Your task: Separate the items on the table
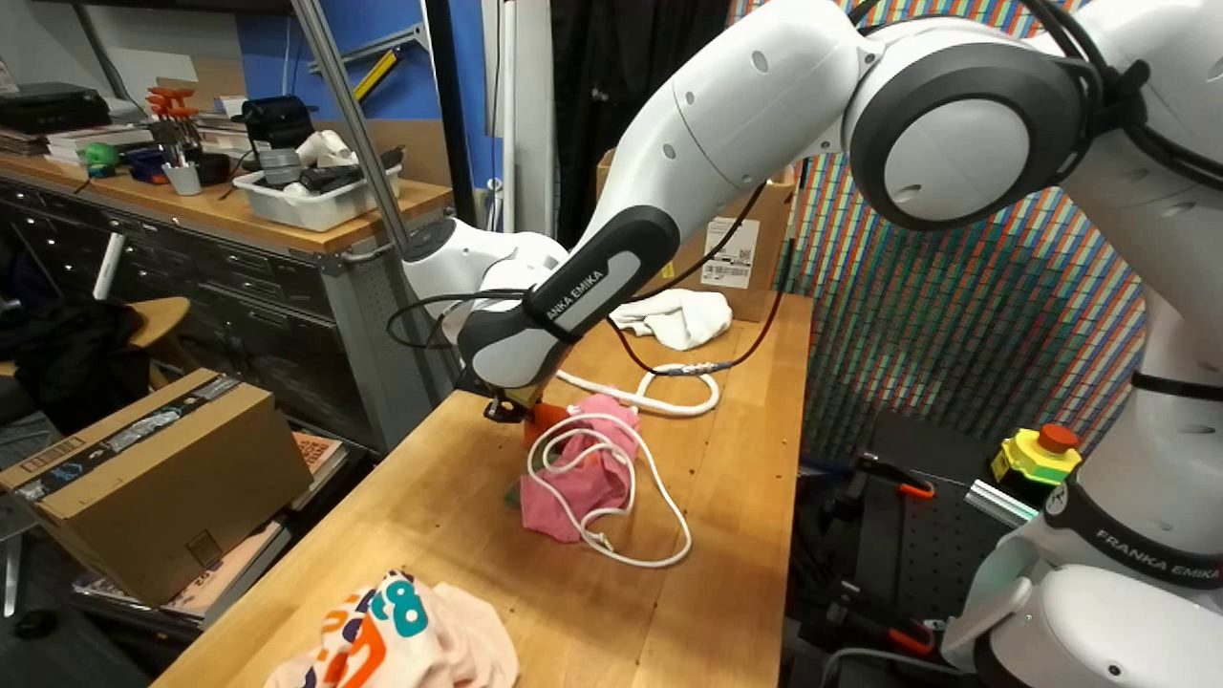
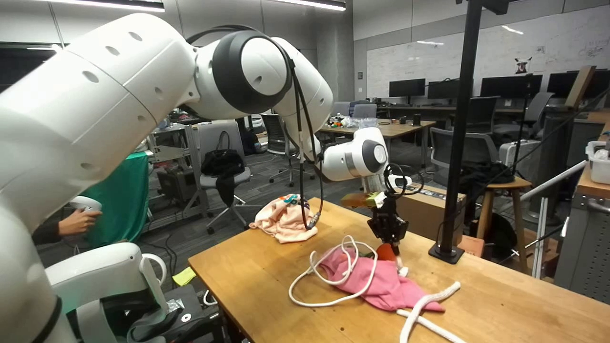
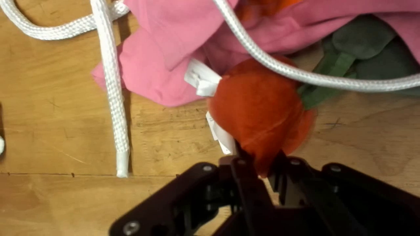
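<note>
Peach printed cloth [image 1: 435,635] lies near left on the table [image 1: 707,592], with open room at its right. Farther, a white cord [image 3: 347,84] loops over the pink cloth [image 1: 594,485]. From the right, the arm [image 1: 736,110] bends across, its gripper [image 3: 261,162] pointing down near the left edge, clamped on a red soft thing [image 3: 256,101].

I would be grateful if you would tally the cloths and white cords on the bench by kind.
Cloths: 3 (pink cloth, printed cloth, and a white bundle that looks like cloth)
White cords: 2 (thinner cord, thicker cord)
Total: 5
</note>
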